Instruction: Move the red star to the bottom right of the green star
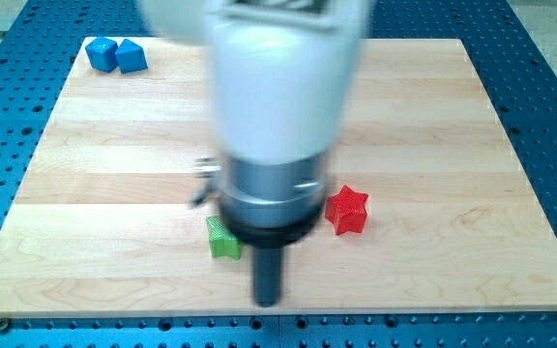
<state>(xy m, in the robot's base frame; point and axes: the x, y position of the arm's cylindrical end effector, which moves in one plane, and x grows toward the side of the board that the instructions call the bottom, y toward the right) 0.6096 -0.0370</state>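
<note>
The red star lies on the wooden board, right of centre toward the view's bottom. The green star lies to its left and slightly lower, partly hidden by my arm's dark collar. My tip is near the board's bottom edge, below and between the two stars, a little right of the green star. It touches neither block. The arm's white body blocks the middle of the board.
Two blue blocks sit together at the board's top left corner. A blue perforated table surrounds the board. Small dark objects peek out left of the arm.
</note>
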